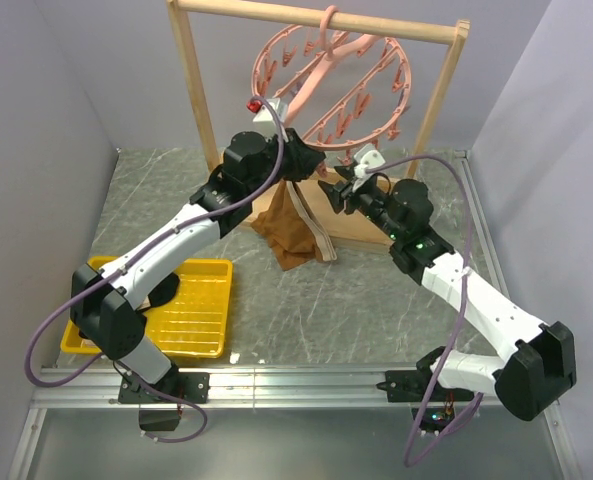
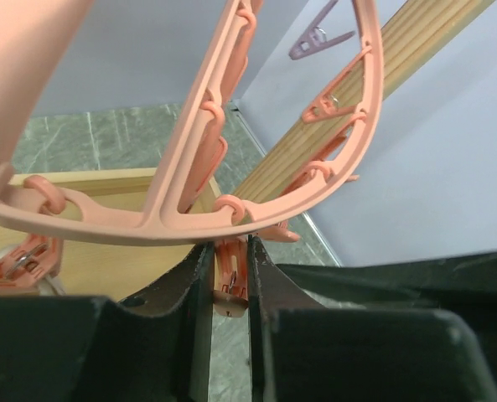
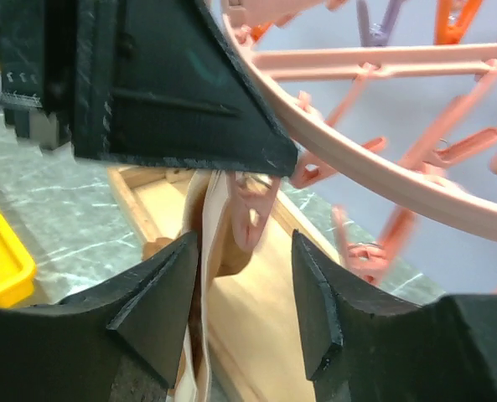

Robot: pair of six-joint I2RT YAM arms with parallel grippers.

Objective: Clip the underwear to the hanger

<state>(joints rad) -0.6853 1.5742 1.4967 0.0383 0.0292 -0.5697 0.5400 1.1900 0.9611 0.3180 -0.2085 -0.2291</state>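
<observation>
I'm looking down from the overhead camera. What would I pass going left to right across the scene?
yellow tray → underwear → wooden rack's right post → right arm's black shoulder

Wooden rack point(image 1: 191, 90) at rear; yellow tray point(image 1: 201, 312) front-left on table point(image 1: 326, 300).

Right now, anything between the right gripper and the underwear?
Nothing visible. The underwear waistband sits beyond the open fingers of the right gripper. The left gripper is just above, pinching a clip on the hanger.
</observation>
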